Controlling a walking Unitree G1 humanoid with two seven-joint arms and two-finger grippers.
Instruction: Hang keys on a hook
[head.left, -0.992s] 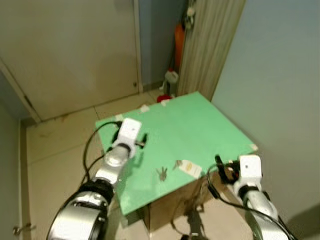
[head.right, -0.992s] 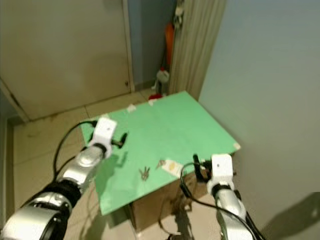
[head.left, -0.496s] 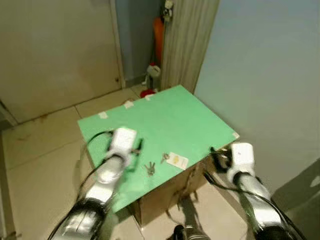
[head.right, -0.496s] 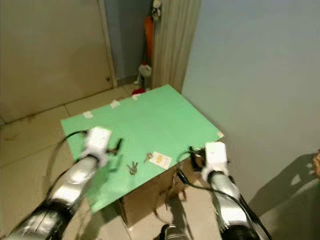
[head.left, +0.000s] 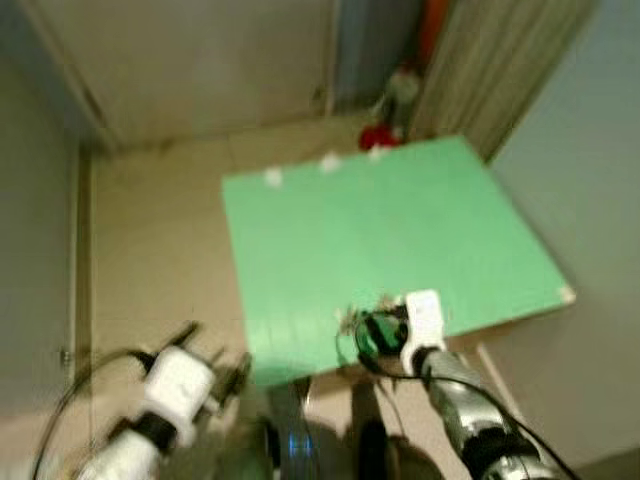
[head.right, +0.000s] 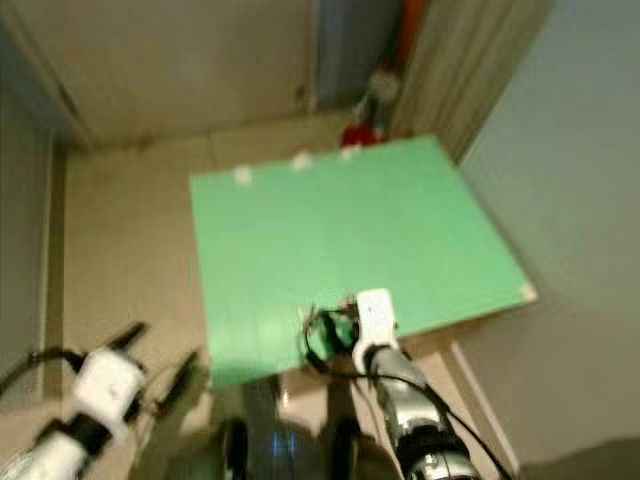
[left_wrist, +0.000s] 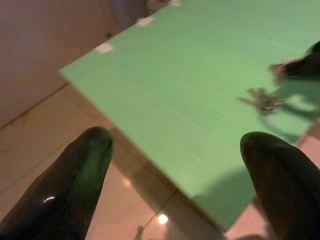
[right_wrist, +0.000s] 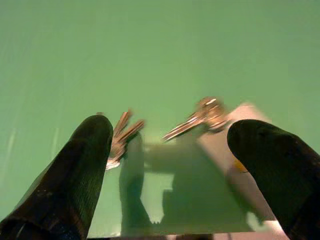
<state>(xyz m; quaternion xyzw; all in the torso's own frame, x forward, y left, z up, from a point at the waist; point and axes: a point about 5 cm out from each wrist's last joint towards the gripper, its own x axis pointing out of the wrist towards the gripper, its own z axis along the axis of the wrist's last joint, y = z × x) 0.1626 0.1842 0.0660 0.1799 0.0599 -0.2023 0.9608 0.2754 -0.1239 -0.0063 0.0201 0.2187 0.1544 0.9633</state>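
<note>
Right end effector (right_wrist: 165, 165): black fingers spread wide, low over the near edge of the desk, holding nothing; one finger (right_wrist: 70, 180) sits beside the key bunch, the other (right_wrist: 280, 170) over the tag.
Left end effector (left_wrist: 175, 165): fingers wide apart and empty, off the desk's near left corner above the floor, pointing toward the desk.
Keys: a small bunch of silver metal keys (right_wrist: 122, 135) lies flat on the desk near its near edge; a second silver key on a ring (right_wrist: 200, 117) lies just to its right, touching a pale rectangular tag (right_wrist: 235, 155).
Tag writing: a small yellow mark shows on the tag; no text can be read.
Desk: flat green board top (head.left: 400, 230), with small pale patches of tape (head.left: 272, 177) at its far left edge and one at its right corner (head.left: 567, 294).
Floor: beige tiles (head.left: 150, 260) to the left of the desk and beyond it.
Room: a pale door or panel (head.left: 200, 60) at the far side, a pale wood-grain panel at far right, a blue-grey wall (head.left: 610, 150) on the right.
Far corner: a red object (head.left: 378, 136) and an orange one (head.left: 436, 20) stand on the floor, too blurred to identify.
</note>
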